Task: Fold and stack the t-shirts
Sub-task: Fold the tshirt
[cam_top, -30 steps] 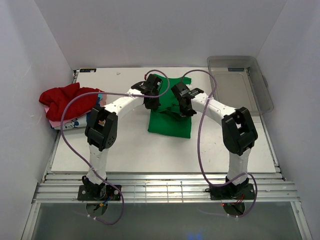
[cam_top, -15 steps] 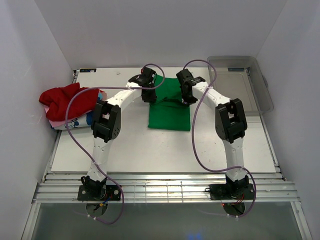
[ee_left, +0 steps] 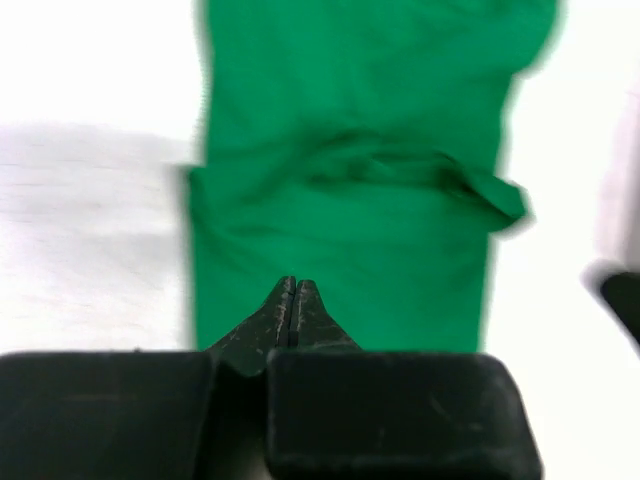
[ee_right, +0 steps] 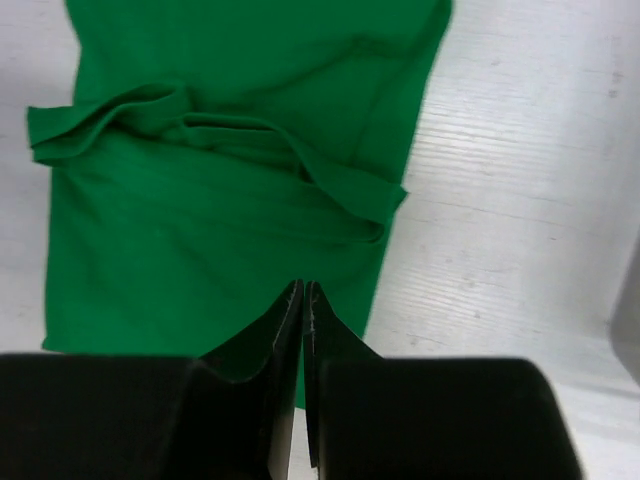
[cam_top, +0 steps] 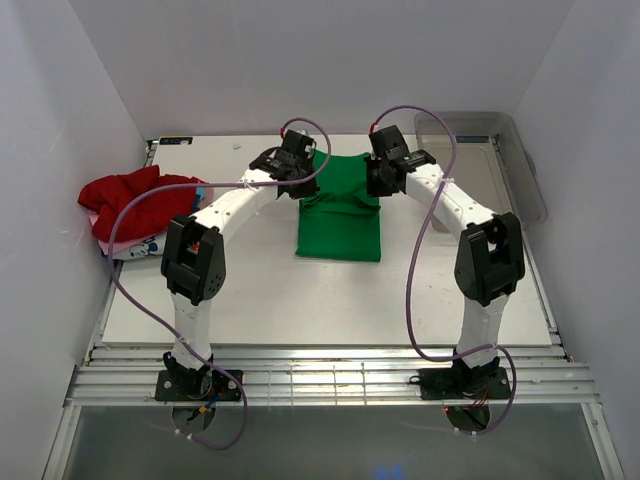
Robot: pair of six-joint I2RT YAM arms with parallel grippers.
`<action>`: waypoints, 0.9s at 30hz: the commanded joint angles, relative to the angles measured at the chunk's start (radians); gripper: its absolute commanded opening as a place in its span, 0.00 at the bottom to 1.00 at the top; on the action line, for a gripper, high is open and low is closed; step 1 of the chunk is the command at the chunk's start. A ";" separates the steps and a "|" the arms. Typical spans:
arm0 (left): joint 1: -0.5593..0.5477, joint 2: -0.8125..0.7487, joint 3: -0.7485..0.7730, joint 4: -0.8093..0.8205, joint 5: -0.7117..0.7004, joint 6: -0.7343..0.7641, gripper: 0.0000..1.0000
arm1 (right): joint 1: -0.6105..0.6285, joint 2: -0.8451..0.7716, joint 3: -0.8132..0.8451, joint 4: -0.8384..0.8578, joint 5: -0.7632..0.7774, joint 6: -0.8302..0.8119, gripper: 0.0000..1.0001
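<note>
The bright green t-shirt (cam_top: pixel 338 225) lies folded into a long strip mid-table, with a sleeve fold across its middle. It also shows in the left wrist view (ee_left: pixel 350 200) and the right wrist view (ee_right: pixel 200 250). My left gripper (cam_top: pixel 303 178) hovers near the middle of the strip's left edge, and its jaws (ee_left: pixel 293 283) are shut with nothing between them. My right gripper (cam_top: pixel 378 180) hovers near the middle of the right edge, also shut and empty (ee_right: pixel 303 285). The red t-shirt (cam_top: pixel 125 195) lies crumpled on the pink/white printed one (cam_top: pixel 150 245) at the table's left edge.
A clear plastic bin (cam_top: pixel 480 160) stands at the back right, past the right arm. White walls close in the table on the left, back and right. Purple cables loop over both arms.
Both grippers have risen and moved back a little, still near the shirt's middle. The green shirt now lies straighter and flatter as a strip.
</note>
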 commanded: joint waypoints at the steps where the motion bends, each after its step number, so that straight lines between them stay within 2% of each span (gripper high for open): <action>1: -0.075 -0.095 -0.108 0.100 0.080 -0.082 0.00 | 0.006 0.029 0.008 0.007 -0.197 0.013 0.08; 2: -0.086 -0.092 -0.131 0.113 0.132 -0.106 0.00 | 0.009 0.040 0.005 0.010 -0.232 0.020 0.08; 8: -0.144 -0.037 -0.234 0.173 0.217 -0.166 0.00 | 0.015 0.120 0.020 0.021 -0.338 0.057 0.08; 19: -0.158 -0.020 -0.382 0.239 0.234 -0.165 0.00 | 0.018 0.192 0.013 0.081 -0.444 0.131 0.08; 27: -0.202 -0.103 -0.556 0.305 0.243 -0.183 0.00 | 0.038 0.245 0.010 0.093 -0.456 0.152 0.08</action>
